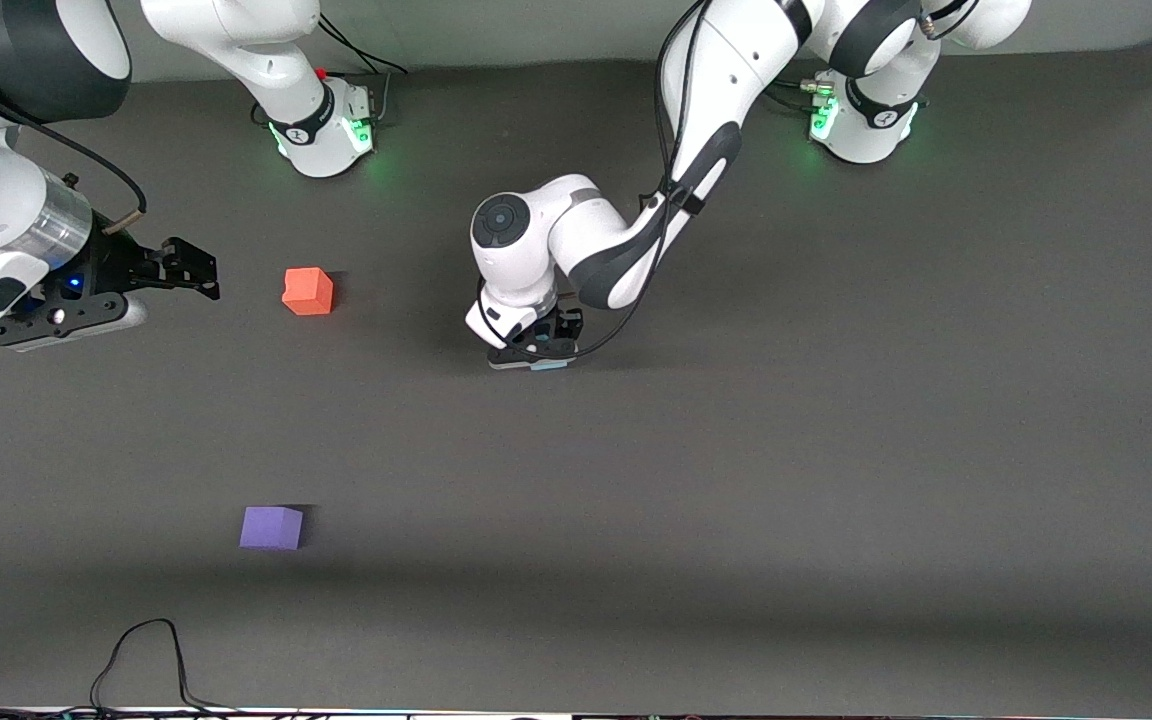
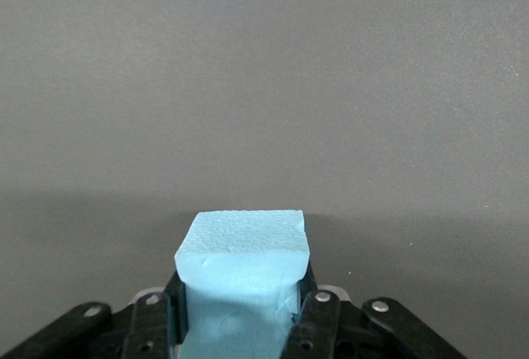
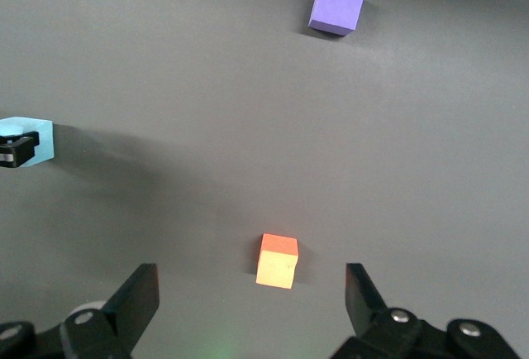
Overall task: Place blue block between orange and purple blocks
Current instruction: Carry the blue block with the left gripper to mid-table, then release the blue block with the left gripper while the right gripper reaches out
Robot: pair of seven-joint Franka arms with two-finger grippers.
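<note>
My left gripper (image 1: pixel 543 352) reaches down to the middle of the table and is shut on the blue block (image 2: pixel 242 272), which shows as a light blue sliver (image 1: pixel 549 366) under the fingers. The orange block (image 1: pixel 308 291) sits on the mat toward the right arm's end. The purple block (image 1: pixel 271 527) lies nearer the front camera than the orange one. My right gripper (image 1: pixel 191 268) hovers open near the orange block, at the right arm's end; its wrist view shows the orange block (image 3: pixel 278 260), the purple block (image 3: pixel 337 4) and the blue block (image 3: pixel 29 140).
A dark grey mat (image 1: pixel 836 450) covers the table. Both robot bases (image 1: pixel 326 130) (image 1: pixel 861 125) stand along the edge farthest from the front camera. A black cable (image 1: pixel 151 665) loops at the edge nearest the camera.
</note>
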